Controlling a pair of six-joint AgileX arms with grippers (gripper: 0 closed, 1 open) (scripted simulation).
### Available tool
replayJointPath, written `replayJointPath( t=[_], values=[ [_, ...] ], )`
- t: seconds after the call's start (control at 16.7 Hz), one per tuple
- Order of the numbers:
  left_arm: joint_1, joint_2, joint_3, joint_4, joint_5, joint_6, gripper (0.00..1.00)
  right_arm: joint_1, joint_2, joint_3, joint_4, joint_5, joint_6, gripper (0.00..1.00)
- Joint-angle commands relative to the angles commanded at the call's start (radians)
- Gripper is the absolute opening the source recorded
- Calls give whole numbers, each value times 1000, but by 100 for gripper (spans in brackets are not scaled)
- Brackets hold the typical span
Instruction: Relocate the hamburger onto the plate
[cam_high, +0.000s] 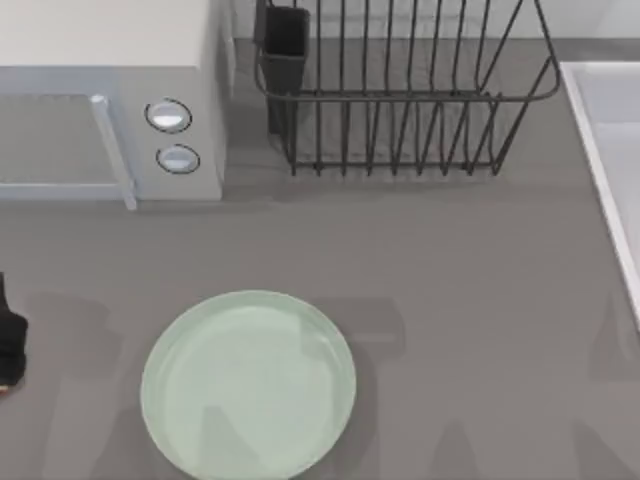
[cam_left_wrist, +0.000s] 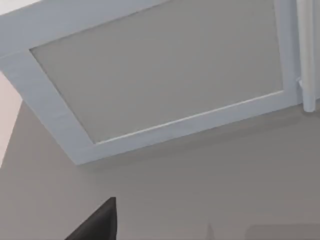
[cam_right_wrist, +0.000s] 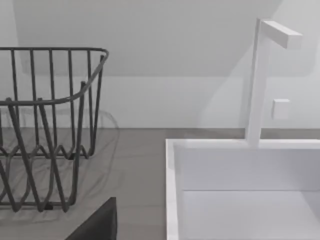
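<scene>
Grey tabletop (cam_high: 450, 300) fills your overhead view, with the plate (cam_high: 248, 385) as the main landmark, lying flat near the front edge, left of centre. It is round, pale mint green, glossy, with a low raised rim, and nothing rests on it.

Behind the plate and to its left stands a white microwave (cam_high: 110, 100) with two round knobs (cam_high: 168, 116) and a bar handle. Behind the plate and to its right you have a dark wire rack (cam_high: 400, 100) with a dark cup holder (cam_high: 285, 50) at its left end. Far to the plate's right, at the table's right edge, is a white sink (cam_high: 610, 170); the right wrist view looks at its basin, an upright white tap (cam_right_wrist: 257, 80), and the rack beside it.

Your left hand (cam_high: 8, 340) is a dark shape at the left edge, well apart from the plate, level with its back rim. You cannot tell whether its fingers are apart or together. A small orange-red speck shows at its lower end; too little is visible to call it the hamburger.

The left wrist view faces the microwave door, with a dark fingertip (cam_left_wrist: 97, 222) at the frame's edge.
</scene>
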Motion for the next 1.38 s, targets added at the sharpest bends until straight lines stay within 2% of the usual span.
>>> replayJointPath(
  t=[0.42, 0.78, 1.02, 1.38],
  values=[
    [55, 698, 381, -383, -5, 514, 100, 0, 0, 0, 0, 0, 0, 100],
    [92, 1116, 649, -631, -3, 855, 100, 0, 0, 0, 0, 0, 0, 100],
    [103, 1241, 737, -701, 0, 959, 100, 0, 0, 0, 0, 0, 0, 100],
    [99, 1245, 737, -698, 0, 963, 100, 0, 0, 0, 0, 0, 0, 100]
  ],
)
